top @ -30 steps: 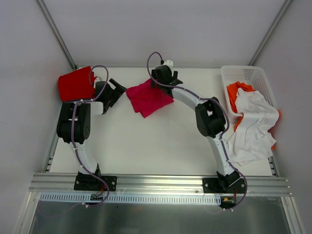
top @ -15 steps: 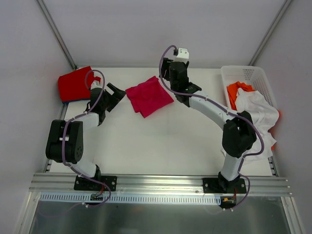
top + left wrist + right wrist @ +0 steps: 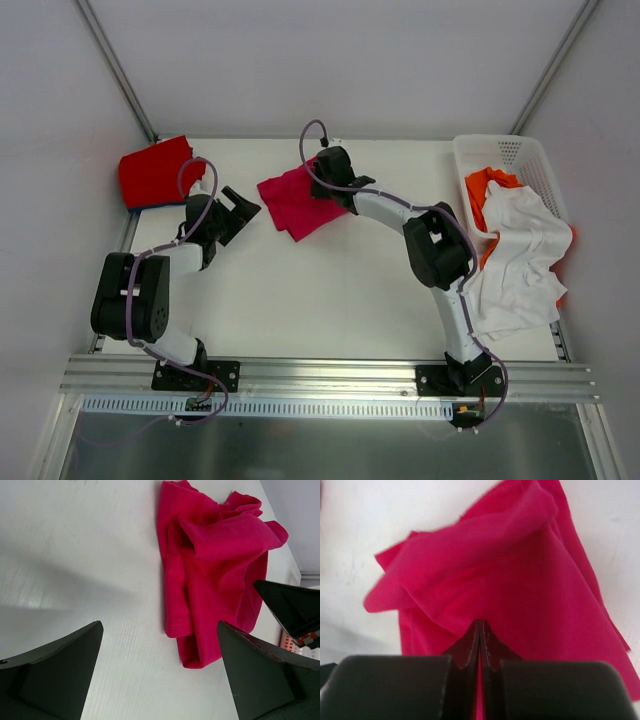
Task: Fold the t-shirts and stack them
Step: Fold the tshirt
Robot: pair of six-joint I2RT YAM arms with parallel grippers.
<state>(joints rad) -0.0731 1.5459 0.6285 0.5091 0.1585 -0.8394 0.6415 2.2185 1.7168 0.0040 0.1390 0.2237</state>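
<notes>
The crimson-pink t-shirt [image 3: 298,205] is seen folded into a rough square on the tabletop [image 3: 330,295], near the middle of the far edge. Its far right corner is beneath the right tool [image 3: 322,168]. In the right wrist view the tool [image 3: 479,626] is clenched with pink cloth beneath its fingers, and a loose fold is raised above the rest of the shirt. The left tool [image 3: 243,203] is held just left of the shirt, released, with its fingers [image 3: 75,655] spread wide and nothing between them. A red t-shirt [image 3: 155,170] is laid at the far left corner. At the far right corner, an orange t-shirt [image 3: 485,185] is held in a white lattice basket [image 3: 515,150]. A white t-shirt [image 3: 520,255] is draped over its near rim onto the tabletop.
</notes>
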